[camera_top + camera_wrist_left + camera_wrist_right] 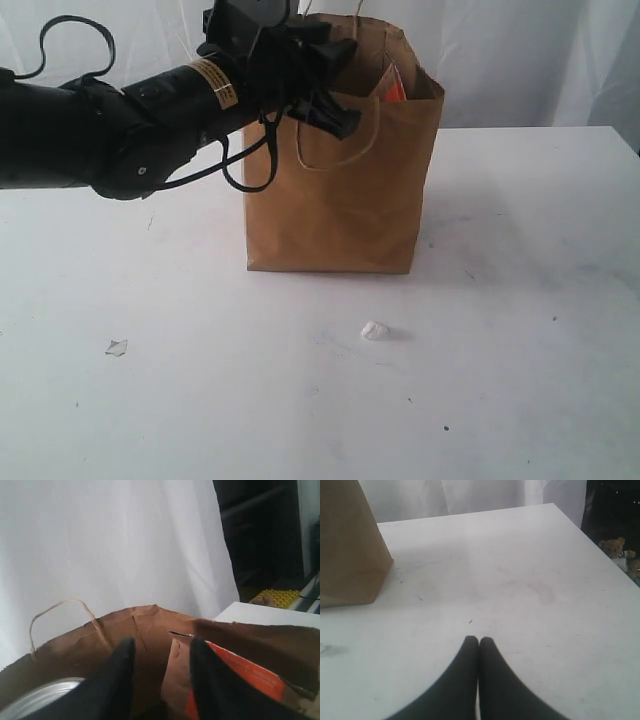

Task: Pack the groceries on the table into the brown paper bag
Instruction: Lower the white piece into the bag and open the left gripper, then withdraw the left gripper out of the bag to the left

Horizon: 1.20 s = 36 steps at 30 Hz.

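The brown paper bag [340, 200] stands upright at the back middle of the table [500, 330]. My left gripper [335, 88] hangs at the bag's open mouth, near its front rim. In the left wrist view the left gripper [161, 647] is open, its fingers apart with nothing clamped between them. Just beyond them inside the bag [150, 625] stand the orange-labelled brown pouch [235, 672] and a silver can top [40, 697]. The pouch's orange top [393, 88] peeks over the rim. One small white lump [374, 329] lies in front of the bag. My right gripper [479, 641] is shut over bare table.
A small chipped mark [116, 347] lies on the table at front left. The bag's cord handle [60, 610] stands up from its rim. The table's far right edge [590, 535] drops off towards a teddy bear [615, 547]. White curtains hang behind.
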### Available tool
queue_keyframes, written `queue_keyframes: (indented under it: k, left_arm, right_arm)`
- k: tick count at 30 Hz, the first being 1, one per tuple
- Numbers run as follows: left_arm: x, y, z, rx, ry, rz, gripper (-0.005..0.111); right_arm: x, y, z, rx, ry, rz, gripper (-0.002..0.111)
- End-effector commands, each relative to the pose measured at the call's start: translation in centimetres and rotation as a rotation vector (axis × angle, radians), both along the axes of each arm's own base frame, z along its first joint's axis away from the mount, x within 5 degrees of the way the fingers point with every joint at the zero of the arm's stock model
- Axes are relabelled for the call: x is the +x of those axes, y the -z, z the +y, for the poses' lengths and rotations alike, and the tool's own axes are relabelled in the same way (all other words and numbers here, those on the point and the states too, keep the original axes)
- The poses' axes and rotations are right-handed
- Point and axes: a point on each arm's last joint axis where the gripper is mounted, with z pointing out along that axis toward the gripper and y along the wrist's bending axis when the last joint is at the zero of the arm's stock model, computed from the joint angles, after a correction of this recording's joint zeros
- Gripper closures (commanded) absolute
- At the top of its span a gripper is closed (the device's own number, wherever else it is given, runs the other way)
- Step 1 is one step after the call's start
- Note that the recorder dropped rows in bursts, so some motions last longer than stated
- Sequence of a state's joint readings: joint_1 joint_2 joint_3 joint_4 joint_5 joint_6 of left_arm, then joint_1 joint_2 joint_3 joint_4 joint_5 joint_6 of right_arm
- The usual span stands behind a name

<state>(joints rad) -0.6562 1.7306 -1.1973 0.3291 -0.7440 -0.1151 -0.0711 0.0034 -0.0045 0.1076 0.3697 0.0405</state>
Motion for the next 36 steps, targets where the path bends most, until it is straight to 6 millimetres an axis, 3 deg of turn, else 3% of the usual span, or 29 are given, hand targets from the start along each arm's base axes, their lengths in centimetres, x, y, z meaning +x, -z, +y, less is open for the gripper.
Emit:
queue_keyframes:
  k: [1, 11, 18, 27, 36]
  left_arm:
    - [-0.2, -0.6, -0.2, -0.034, 0.017, 0.01, 0.053]
    - [-0.3, -0.6, -0.1, -0.062, 0.022, 0.06, 0.05]
    - [-1.0, -0.9, 1.3, 0.094, -0.065, 0.208, 0.05]
    - [-3.6, -3.4, 4.5, 0.241, -0.176, 0.35, 0.05]
    - [-5.3, -6.5, 6.0, 0.193, -0.182, 0.296, 0.05]
  right_arm:
    - [0.0, 0.1, -0.1, 0.0, 0.01, -0.003, 0.108]
    - [0.0, 0.1, -0.1, 0.0, 0.01, -0.003, 0.108]
    - [0.0, 0.1, -0.1, 0.0, 0.01, -0.003, 0.108]
    - [0.0, 0.1, -0.1, 0.0, 0.01, -0.003, 0.108]
    - [0.0, 0.1, -0.1, 0.0, 0.01, -0.003, 0.108]
